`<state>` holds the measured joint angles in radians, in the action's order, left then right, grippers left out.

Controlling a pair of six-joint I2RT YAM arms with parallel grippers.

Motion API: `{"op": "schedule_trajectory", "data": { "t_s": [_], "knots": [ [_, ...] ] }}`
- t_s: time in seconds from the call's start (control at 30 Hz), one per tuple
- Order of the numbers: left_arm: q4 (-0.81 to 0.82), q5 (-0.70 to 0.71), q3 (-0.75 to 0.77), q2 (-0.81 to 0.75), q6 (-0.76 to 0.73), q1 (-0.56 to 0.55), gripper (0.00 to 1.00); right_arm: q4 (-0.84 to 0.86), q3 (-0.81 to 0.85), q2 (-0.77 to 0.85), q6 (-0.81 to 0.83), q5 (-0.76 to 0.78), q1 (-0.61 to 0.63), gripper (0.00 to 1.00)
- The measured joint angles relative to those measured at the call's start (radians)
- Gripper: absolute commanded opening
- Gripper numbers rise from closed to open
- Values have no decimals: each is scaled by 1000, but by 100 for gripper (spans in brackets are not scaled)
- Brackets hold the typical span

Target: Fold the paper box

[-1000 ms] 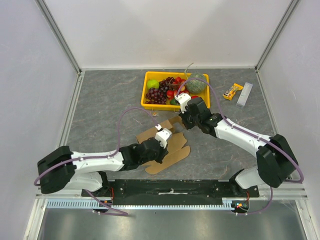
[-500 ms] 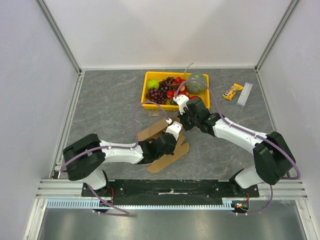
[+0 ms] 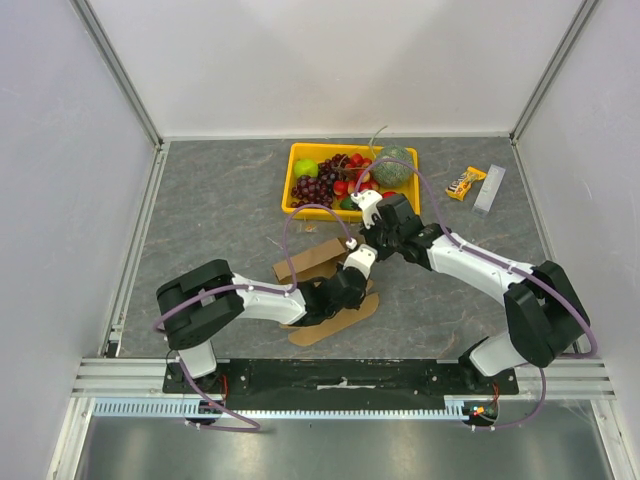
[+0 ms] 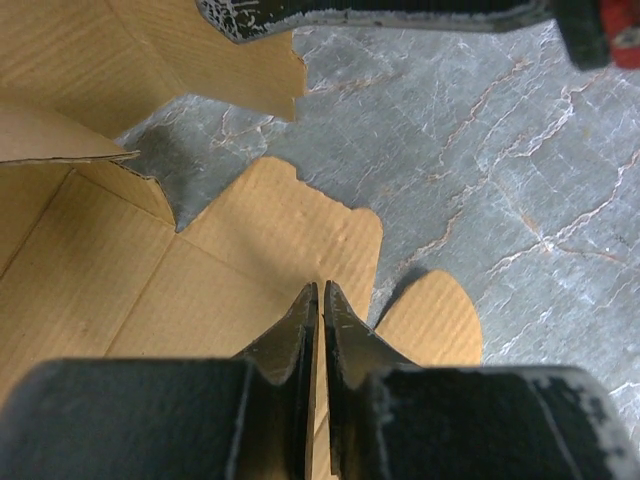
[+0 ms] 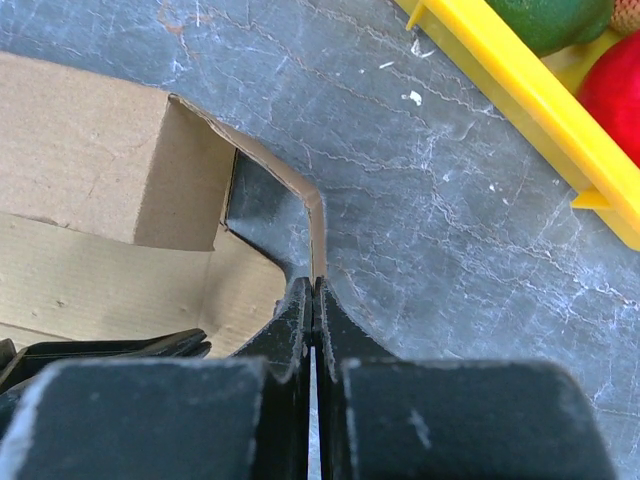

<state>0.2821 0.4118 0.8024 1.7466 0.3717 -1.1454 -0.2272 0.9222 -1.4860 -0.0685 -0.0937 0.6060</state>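
The paper box (image 3: 312,260) is a brown die-cut cardboard sheet, part raised into a wall, with its rounded flaps (image 3: 335,322) flat on the table. My left gripper (image 3: 362,272) is shut and empty, just above the cardboard; in the left wrist view the sheet (image 4: 270,240) spreads under its tips (image 4: 321,290). My right gripper (image 3: 366,243) comes in from the right and pinches the top edge of an upright curved flap (image 5: 316,230), seen at its tips (image 5: 314,285). The two grippers are close together over the box's right end.
A yellow fruit tray (image 3: 300,150) with grapes, apples and a melon stands just behind the box; its rim (image 5: 510,70) is near the right gripper. A snack bar (image 3: 466,183) and a pale bar (image 3: 490,190) lie at the back right. Grey walls enclose the table.
The left arm has swung right and forward, carrying its gripper towards the right gripper. The box's back panel has risen and the sheet has shifted slightly. The right gripper has barely moved.
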Motion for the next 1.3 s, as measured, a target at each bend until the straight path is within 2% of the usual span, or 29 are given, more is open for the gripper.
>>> {"op": "schedule_trajectory", "data": {
  "t_s": [0.2,0.33,0.57,0.7,0.93,1.3],
  "knots": [
    [15,19,10,20,3,-5,4,-18,0,0,-11,-1,-9,0],
    [49,32,-14,13,6,-9,3,-13,-4,0,-29,-10,-6,0],
    [262,-1,-277,-122,1,1,2,-13,-13,10,-56,-49,27,0],
    [400,-51,-359,-152,-19,1,2,-13,-15,13,-68,-49,26,0],
    [542,-83,-357,-126,-45,1,2,-12,-15,13,-89,-62,25,0],
    [555,-80,-306,9,-67,1,2,-17,-14,14,-112,-90,25,0]
  ]
}}
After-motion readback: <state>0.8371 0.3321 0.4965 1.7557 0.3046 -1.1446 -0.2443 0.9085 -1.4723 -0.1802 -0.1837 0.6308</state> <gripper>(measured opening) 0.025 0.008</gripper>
